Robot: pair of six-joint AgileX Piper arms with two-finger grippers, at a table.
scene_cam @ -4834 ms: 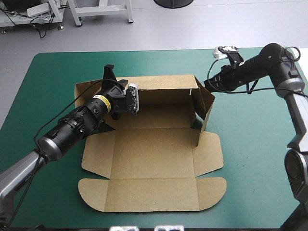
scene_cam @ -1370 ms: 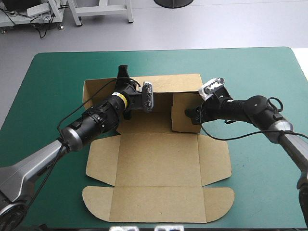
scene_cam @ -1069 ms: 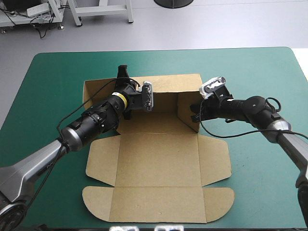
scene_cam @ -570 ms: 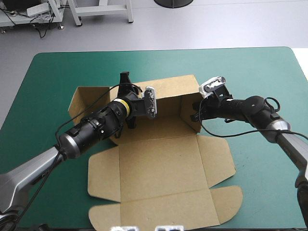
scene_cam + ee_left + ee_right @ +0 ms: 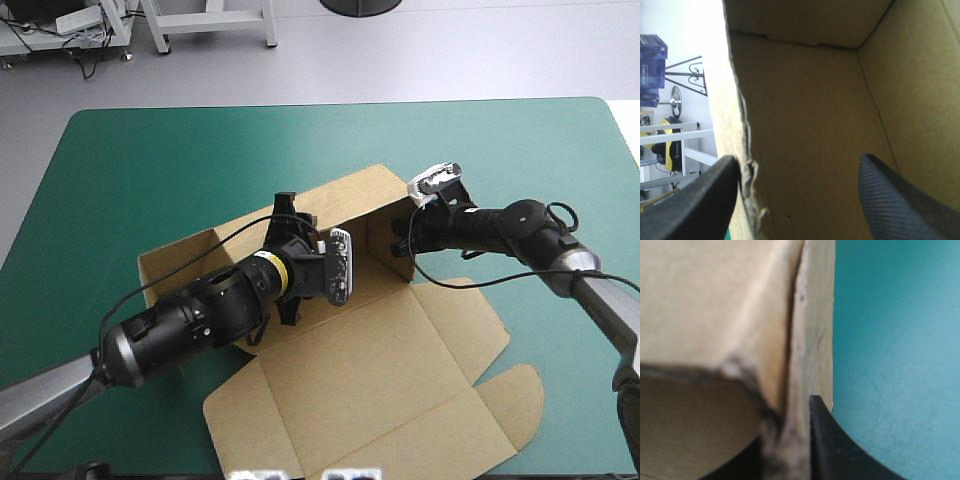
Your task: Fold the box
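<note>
Teal-green desk point(image 5: 130, 170): brown cut-cardboard box point(image 5: 380, 370) has slewed round (walls up, tucking likely next); right claw point(image 5: 787, 440) pinches its side wall point(image 5: 388, 245), left claw point(image 5: 797, 170) gapes by its rear wall point(image 5: 350, 200).

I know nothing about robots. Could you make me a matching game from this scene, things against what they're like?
1 left hand
2 right hand
3 box
4 table cover

a teal-green
b shut on the edge of a raised wall
c open, one finger either side of a wall
d brown, some walls raised

Pairs: 1-c; 2-b; 3-d; 4-a
</note>
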